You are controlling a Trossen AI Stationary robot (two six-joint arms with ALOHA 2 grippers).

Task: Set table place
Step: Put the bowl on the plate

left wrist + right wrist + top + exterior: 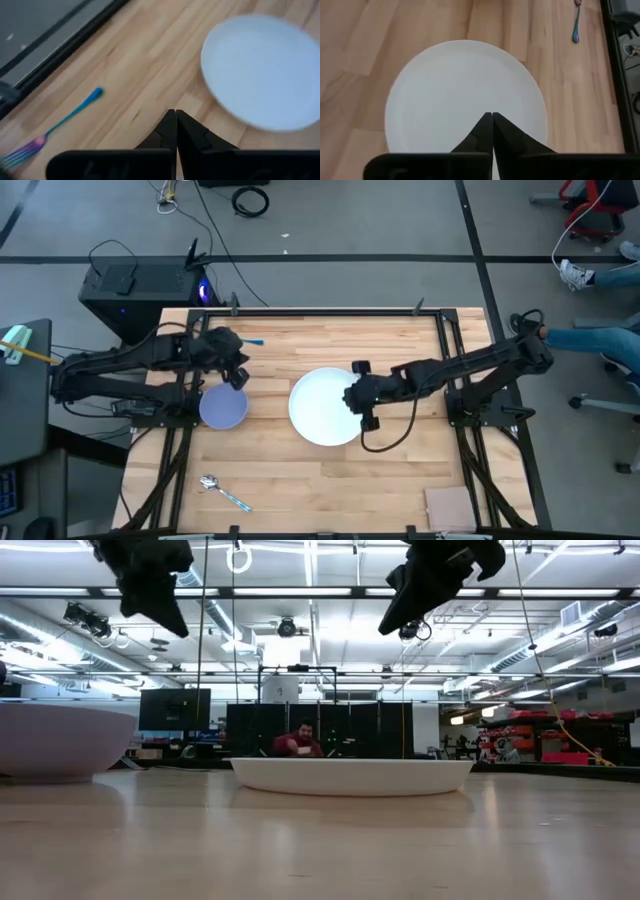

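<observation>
the white plate (325,407) sits near the middle of the table (300,480), with the lavender bowl (223,407) just beside it on the left arm's side. the spoon (224,492) lies apart near the front edge, and the fork (50,131) lies by the far rail. the left gripper (176,116) hangs above the table by the bowl's far rim, fingers pressed together, holding nothing. the right gripper (492,117) hovers over the plate's edge, also closed and empty. by my judgement the 2 utensils are not yet placed. to fetch the fork well, the left gripper should open, line its fingers across the thin handle, descend until nearly touching the wood, then close.
</observation>
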